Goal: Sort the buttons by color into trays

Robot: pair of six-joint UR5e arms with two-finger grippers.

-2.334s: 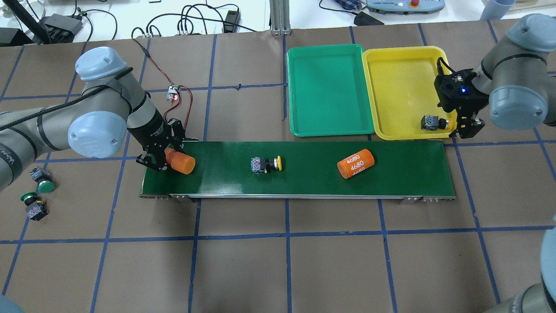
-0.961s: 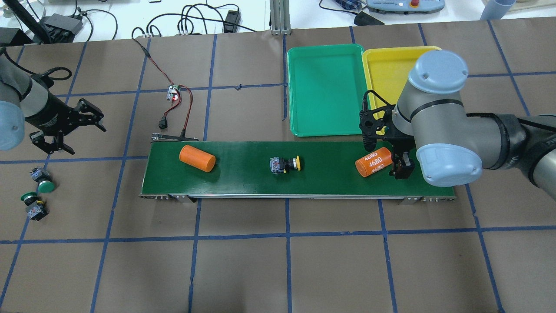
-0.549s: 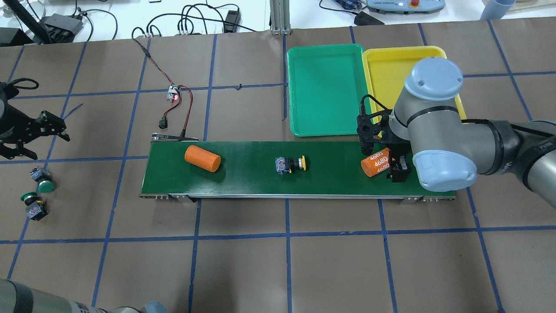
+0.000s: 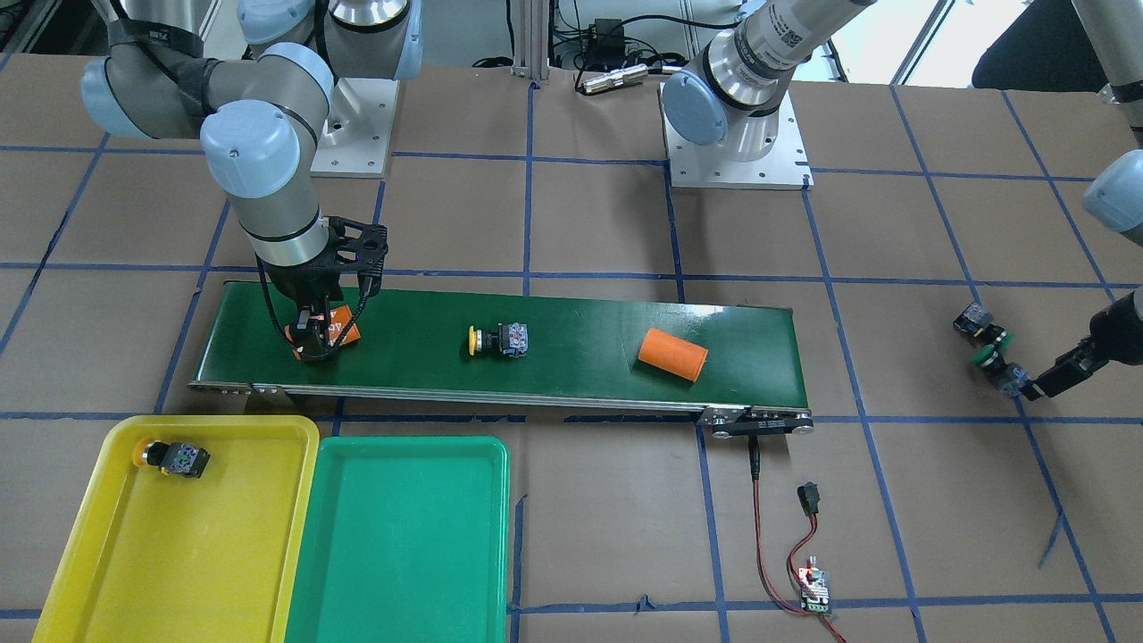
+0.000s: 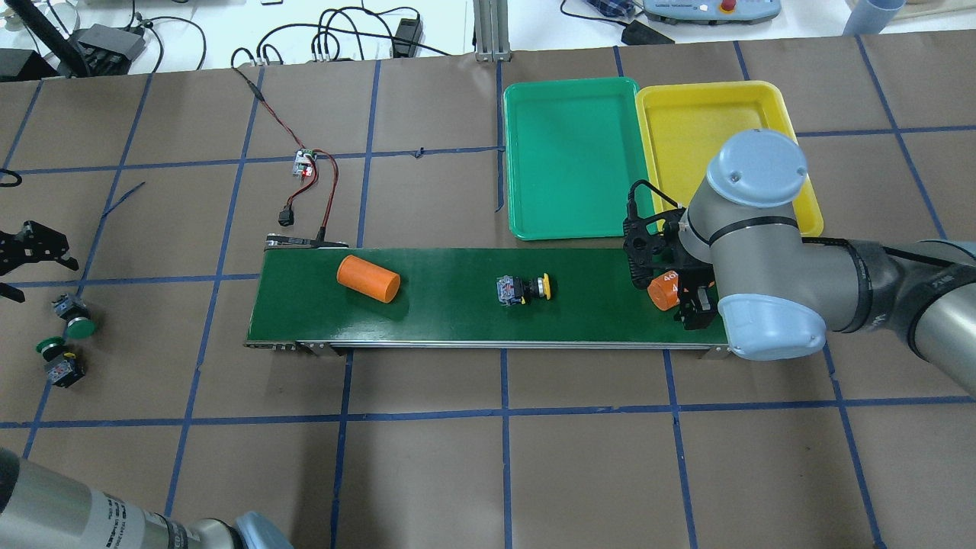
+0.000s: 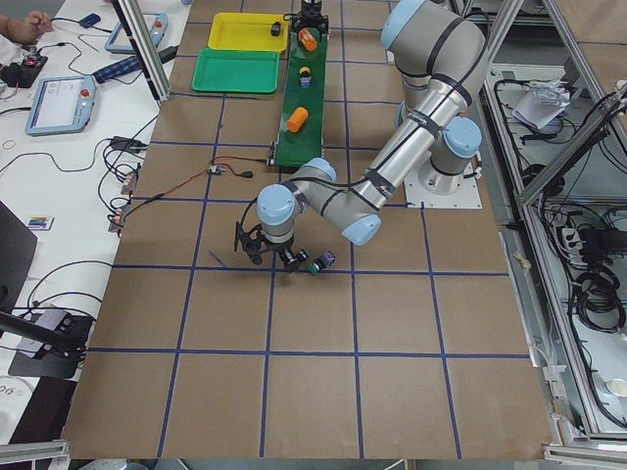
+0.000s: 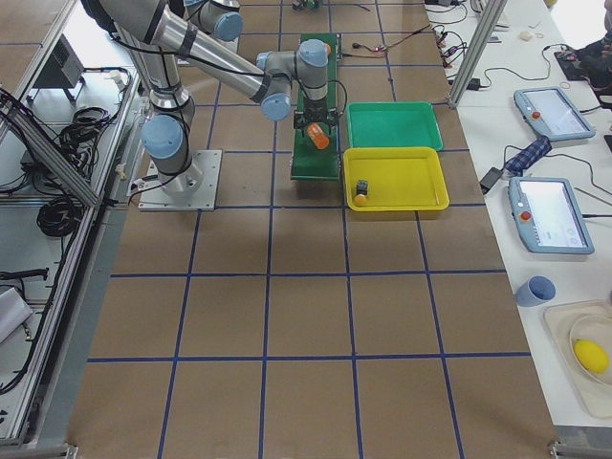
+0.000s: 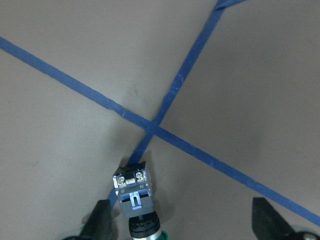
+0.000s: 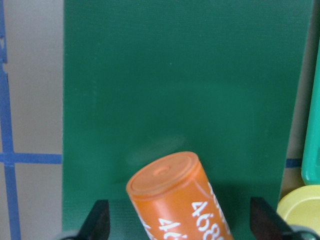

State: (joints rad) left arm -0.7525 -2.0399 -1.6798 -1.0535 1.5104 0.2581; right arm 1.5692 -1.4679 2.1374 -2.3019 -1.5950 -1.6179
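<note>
Along the belt (image 5: 457, 320) lies yellow button (image 5: 523, 289), cap toward right tool (image 5: 668, 293).

four buttons (image 4: 500, 340), two trays (image 4: 402, 536), two cylinders (image 4: 672, 354)

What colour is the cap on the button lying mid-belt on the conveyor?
Yellow. The button shows its cap best in the overhead exterior view.

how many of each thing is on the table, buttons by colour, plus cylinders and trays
yellow buttons: 2
green buttons: 2
orange cylinders: 2
trays: 2
total: 8
</note>
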